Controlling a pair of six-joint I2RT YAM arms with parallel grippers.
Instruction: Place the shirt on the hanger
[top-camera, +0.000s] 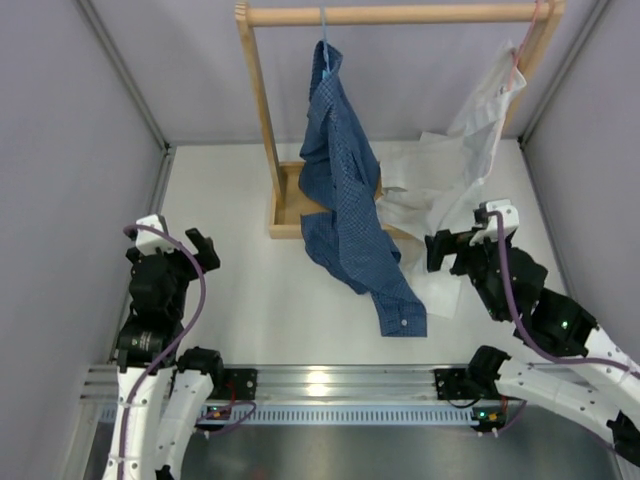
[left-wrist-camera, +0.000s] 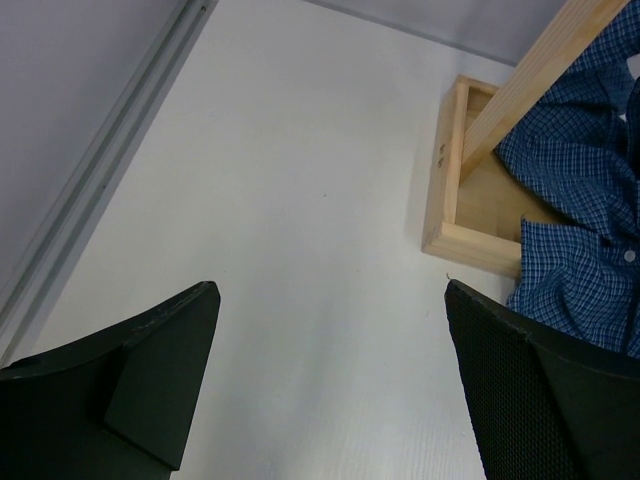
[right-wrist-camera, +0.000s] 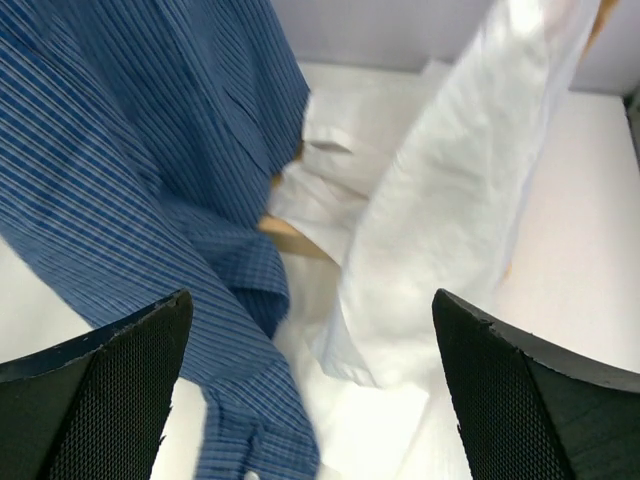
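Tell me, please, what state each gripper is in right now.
Left gripper: open, holding nothing.
Right gripper: open, holding nothing.

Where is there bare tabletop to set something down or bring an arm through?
Widest free patch: the table between the left wall, the rack's base and the blue shirt, ahead of the left pincer. Crowded on the right: the white shirt drapes onto the table by the right pincer.

Overhead camera looks down; close wrist views share the shirt (top-camera: 345, 190).

Arms apart; left claw (left-wrist-camera: 330, 292) gaping, empty; right claw (right-wrist-camera: 312, 297) gaping, empty.
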